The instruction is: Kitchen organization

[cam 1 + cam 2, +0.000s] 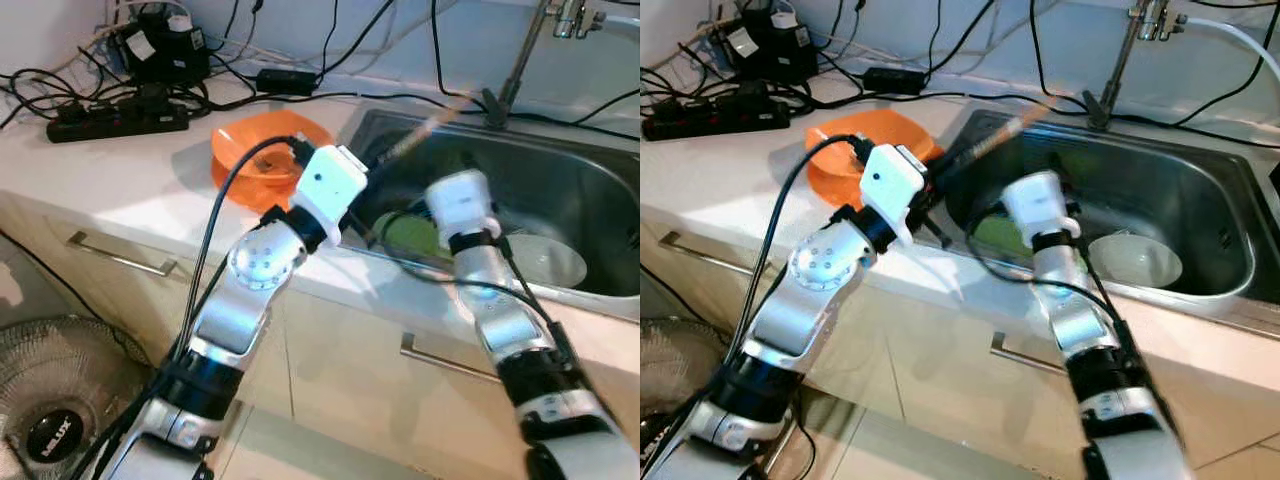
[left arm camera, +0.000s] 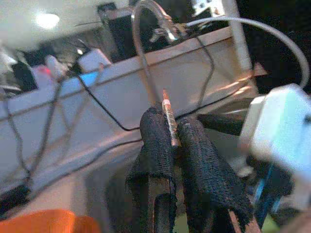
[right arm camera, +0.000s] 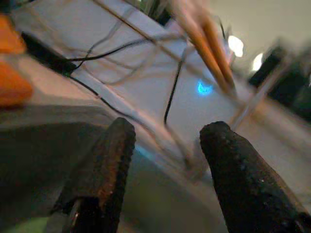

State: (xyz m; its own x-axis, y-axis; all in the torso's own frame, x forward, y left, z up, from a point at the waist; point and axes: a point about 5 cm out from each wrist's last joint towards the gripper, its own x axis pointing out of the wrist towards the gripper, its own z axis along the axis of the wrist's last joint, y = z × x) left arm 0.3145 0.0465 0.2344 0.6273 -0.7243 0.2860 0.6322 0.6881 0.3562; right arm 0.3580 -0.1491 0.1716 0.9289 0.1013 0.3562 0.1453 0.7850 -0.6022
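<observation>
Chopsticks (image 1: pixel 425 130) up in the air over the left end of the sink (image 1: pixel 570 190), slanting toward the far wall and the tap, their tips blurred. The left gripper (image 2: pixel 170 141) has them: in the left wrist view both black fingers (image 2: pixel 155 145) are pressed together on the thin sticks, which poke out past the fingertips. From the head views that gripper sits at the sink's left rim, behind its white wrist housing.

The right gripper (image 3: pixel 167 141) is above the basin, just right of the left one. Its two fingers stand well apart with nothing between them, and the chopsticks show blurred beyond them in the right wrist view.

Down in the sink, a green object (image 1: pixel 410 235) lies near the right wrist, partly hidden, so I cannot tell what it is. Right of it, a pale bowl (image 1: pixel 545 260) rests on the basin floor.

On the counter (image 1: pixel 120 180) left of the sink, an orange bowl (image 1: pixel 260 150) lies just behind the left arm. Farther left and far, a black power strip (image 1: pixel 115 115) with a tangle of cables. The tap (image 1: pixel 515 60) rises at the far edge. Near left, on the floor, a fan (image 1: pixel 60 410).
</observation>
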